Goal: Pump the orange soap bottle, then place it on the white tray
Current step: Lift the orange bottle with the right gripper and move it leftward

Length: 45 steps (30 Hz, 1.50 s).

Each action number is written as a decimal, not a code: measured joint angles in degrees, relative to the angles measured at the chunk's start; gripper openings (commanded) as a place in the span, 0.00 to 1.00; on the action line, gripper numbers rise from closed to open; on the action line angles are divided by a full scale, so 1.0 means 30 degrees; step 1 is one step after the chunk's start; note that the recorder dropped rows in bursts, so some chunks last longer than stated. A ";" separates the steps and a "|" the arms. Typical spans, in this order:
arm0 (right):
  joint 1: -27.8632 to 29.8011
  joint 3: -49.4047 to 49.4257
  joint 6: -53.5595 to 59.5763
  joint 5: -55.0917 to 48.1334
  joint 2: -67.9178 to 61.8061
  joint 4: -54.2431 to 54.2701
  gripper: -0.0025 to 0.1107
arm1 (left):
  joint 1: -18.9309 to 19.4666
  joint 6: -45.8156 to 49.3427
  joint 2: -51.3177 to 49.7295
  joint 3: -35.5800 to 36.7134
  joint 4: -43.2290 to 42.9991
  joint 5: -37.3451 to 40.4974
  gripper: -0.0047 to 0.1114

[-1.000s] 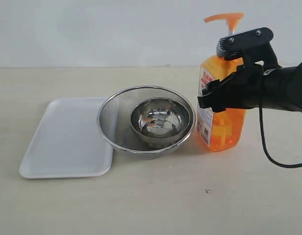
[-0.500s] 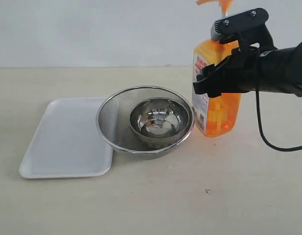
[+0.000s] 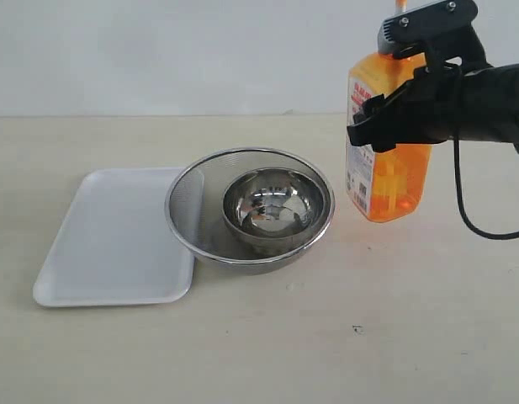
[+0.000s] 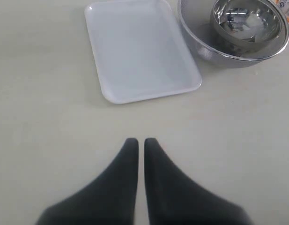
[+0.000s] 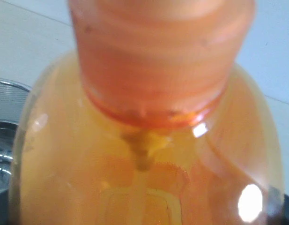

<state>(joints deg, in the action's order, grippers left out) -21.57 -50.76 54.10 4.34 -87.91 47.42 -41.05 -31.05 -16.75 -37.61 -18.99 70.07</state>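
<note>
**Desk:** Where is the orange soap bottle?

**Photographer:** It is gripped in the right hand and appears lifted clear of the bench. It stands upright with a slight lean, and the top of the exterior view cuts off its pump head. It hangs just right of the steel mesh bowl, apart from it.

**Desk:** And the arm's pose?

**Photographer:** The black right arm reaches in roughly level from the right edge. Its fingers are spread wide across the bottle's upper body, and a cable loops beneath. Its wrist camera sees little but orange plastic.

**Desk:** The white tray?

**Photographer:** Flat on the bench, right beside the mesh bowl on the side away from the bottle. A smaller steel bowl sits inside the mesh one.

**Desk:** The left hand?

**Photographer:** Its fingers are drawn nearly together and hold nothing. It hovers over bare bench near the tray.
</note>
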 measured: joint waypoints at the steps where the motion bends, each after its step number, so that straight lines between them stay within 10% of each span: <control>1: 0.0045 0.0000 0.0119 0.0039 0.0000 0.0041 0.02 | 0.0000 0.0000 0.0000 0.0000 0.0000 0.0000 0.08; 45: 0.0122 -0.2585 0.0325 -0.4178 0.2018 0.0217 0.02 | 0.0000 -0.0123 0.0000 0.0000 -0.0125 0.0000 0.08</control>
<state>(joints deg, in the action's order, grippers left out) -21.21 -58.52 55.07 -8.20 -81.86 48.07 -41.05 -31.42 -16.75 -37.61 -19.37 70.07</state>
